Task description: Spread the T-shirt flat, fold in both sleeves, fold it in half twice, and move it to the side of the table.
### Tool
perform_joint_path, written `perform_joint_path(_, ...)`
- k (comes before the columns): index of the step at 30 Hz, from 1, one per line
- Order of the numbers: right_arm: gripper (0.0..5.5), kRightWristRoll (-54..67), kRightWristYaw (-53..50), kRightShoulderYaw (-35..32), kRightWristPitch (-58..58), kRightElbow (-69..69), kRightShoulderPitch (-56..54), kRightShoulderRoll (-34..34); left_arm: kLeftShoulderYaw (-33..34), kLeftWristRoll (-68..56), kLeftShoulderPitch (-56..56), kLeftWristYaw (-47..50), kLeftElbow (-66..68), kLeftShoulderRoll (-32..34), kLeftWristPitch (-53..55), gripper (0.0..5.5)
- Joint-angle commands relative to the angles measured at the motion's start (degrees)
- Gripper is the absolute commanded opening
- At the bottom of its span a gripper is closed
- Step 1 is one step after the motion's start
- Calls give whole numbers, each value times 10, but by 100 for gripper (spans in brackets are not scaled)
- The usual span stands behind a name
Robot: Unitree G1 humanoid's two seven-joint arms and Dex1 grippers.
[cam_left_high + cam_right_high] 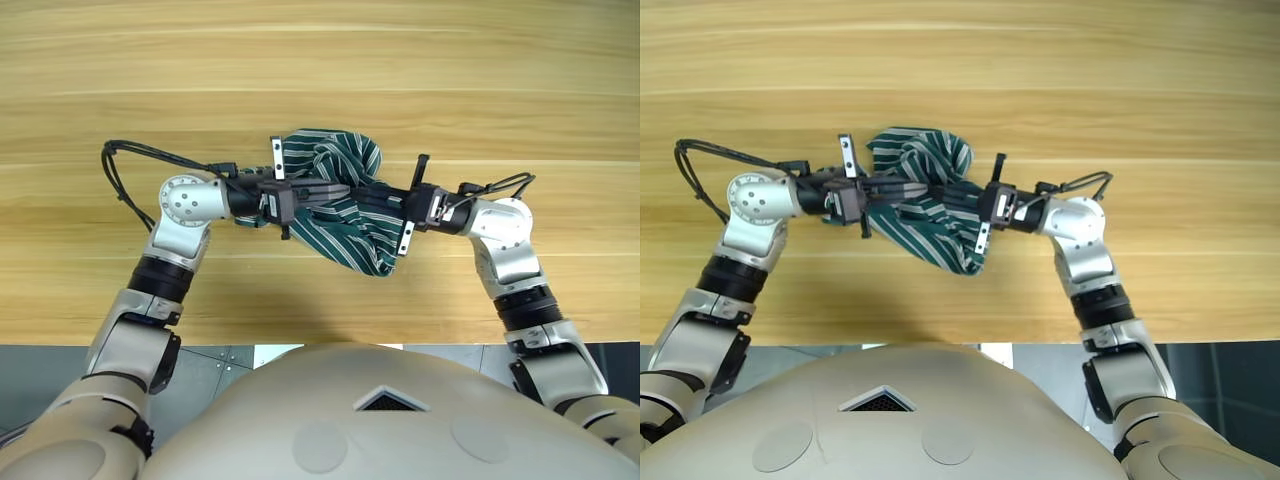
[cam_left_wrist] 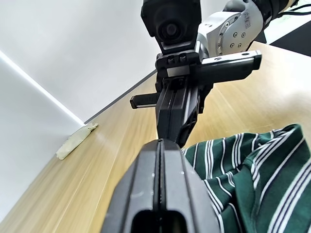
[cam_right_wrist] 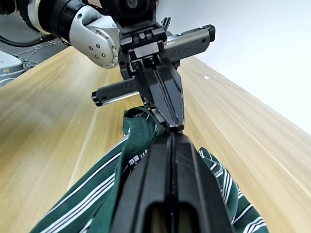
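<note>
On my left gripper (image 2: 162, 143) the two fingers are pressed together with only a thin seam between them. My right gripper (image 3: 172, 136) is the same, both pads flat against each other. The two point straight at one another, tip almost touching tip, above the near middle of the table (image 1: 320, 60).

A ridge of the T-shirt (image 1: 350, 240) comes up to the spot where the tips meet. I cannot make out whether a fold is actually caught in either pair of fingers or only lies against them.

The shirt is dark green with thin white stripes. It sits bunched in a heap around and under both grippers, one lobe humped on the far side of my fingers and another trailing towards me on the right. No sleeve, hem or shoulder line is laid out; what may be the collar with its label shows close beside my right fingers.

So I judge this to be the very first step — getting the shirt spread flat — with nothing folded yet.

The next move calls for two separate holds on the cloth, not one shared point. Ideally each hand takes a shoulder or a corner of the hem, then the arms draw apart and lower so the fabric opens across the wood. With the tips this close, I risk only dragging the bundle about.
</note>
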Motion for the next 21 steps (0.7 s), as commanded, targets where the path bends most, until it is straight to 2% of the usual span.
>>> perform_joint_path(1,1,19,14,1,-6,-23,-3,3,-4,18,-6,4,19,0,8,2)
perform_joint_path(13,1,-26,-10,-5,-21,43,-23,4,-5,15,-5,1,17,3,6,2)
perform_joint_path(21,1,-97,-31,10,-37,97,-30,-6,-15,142,-27,52,59,18,1,2)
